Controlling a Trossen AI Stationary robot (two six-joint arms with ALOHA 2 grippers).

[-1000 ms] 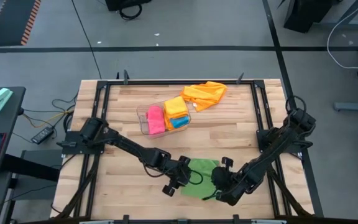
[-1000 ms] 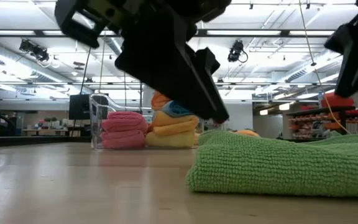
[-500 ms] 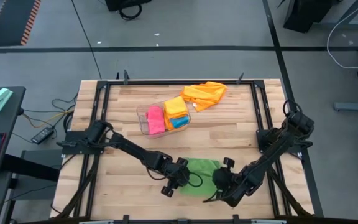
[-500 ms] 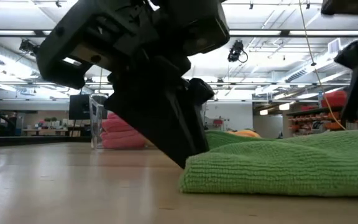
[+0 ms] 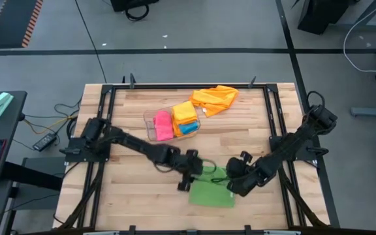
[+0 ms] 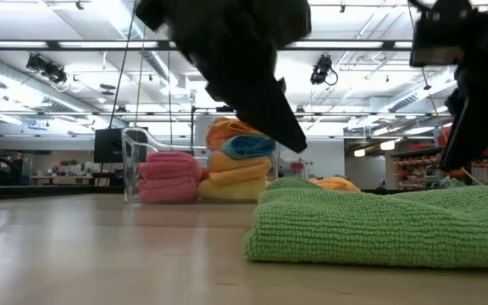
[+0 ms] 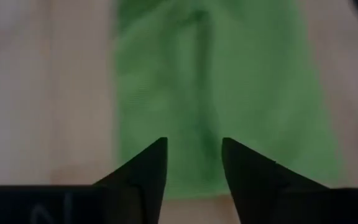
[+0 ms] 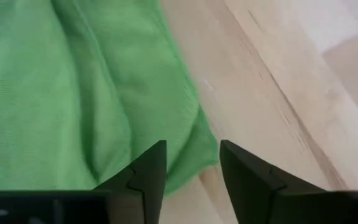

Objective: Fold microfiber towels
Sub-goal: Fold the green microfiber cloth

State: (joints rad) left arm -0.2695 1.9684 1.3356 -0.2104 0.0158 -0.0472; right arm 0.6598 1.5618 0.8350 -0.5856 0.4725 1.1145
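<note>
A green microfiber towel (image 5: 212, 194) lies folded flat on the wooden table near its front edge. It also shows in the low view (image 6: 379, 224). My left gripper (image 5: 193, 177) hangs open above the towel's far left part, and its wrist view shows the green towel (image 7: 216, 93) beyond its fingers (image 7: 194, 146). My right gripper (image 5: 235, 183) hangs open above the towel's far right corner (image 8: 185, 155). Nothing is between either pair of fingers.
A clear plastic bin (image 5: 150, 124) stands at the table's far middle and holds folded pink (image 5: 164, 125), orange (image 5: 185, 112) and blue (image 5: 188, 128) towels. A loose orange towel (image 5: 215, 98) lies crumpled at the far edge. Bare wood lies to the left and right of the green towel.
My left gripper went down at the green towel's near part, then drew back toward the far edge and rose clear of it, while my right gripper came lower above it. The towel now lies as a shorter, thicker rectangle in about the same place.
</note>
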